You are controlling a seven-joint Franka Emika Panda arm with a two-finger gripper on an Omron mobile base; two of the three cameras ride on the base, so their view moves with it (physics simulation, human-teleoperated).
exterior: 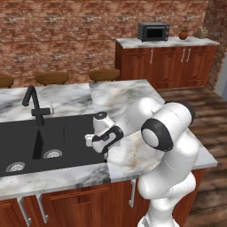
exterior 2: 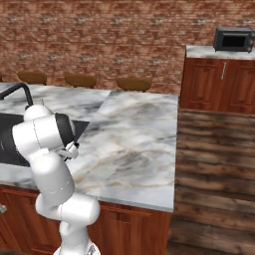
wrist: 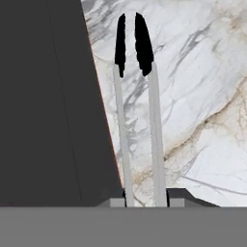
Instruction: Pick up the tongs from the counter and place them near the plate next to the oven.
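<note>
Hand view looks along the tongs [wrist: 140, 116], whose two slim silver arms run up from between the finger tips [wrist: 176, 194] to small black ends that nearly meet; the gripper [wrist: 144, 200] is closed on their near end, a dark tip pressed to the outside of each arm, and the tongs hang over the counter [wrist: 193, 96] just beside the straight edge of the dark sink [wrist: 48, 106]. From the left base view, the gripper [exterior: 98, 142] sits low over the sink's right rim, where the black basin [exterior: 66, 137] meets the white-grey marble counter [exterior: 128, 95] with its brownish veins; I cannot make out the tongs there. A black faucet [exterior: 34, 104] stands behind the basin, and two drains show in its floor. Reddish-brown cabinets [exterior: 88, 201] carry the slab. Round wooden stools [exterior: 104, 74] line its far side against a brick wall [exterior: 88, 31]. Across a plank floor [exterior: 199, 99], a second marble-topped cabinet run holds a dark microwave [exterior: 153, 31] and a small brown pot [exterior: 183, 33]. The right base view shows the same counter [exterior 2: 134, 139] stretching bare toward the microwave [exterior 2: 233, 39].
</note>
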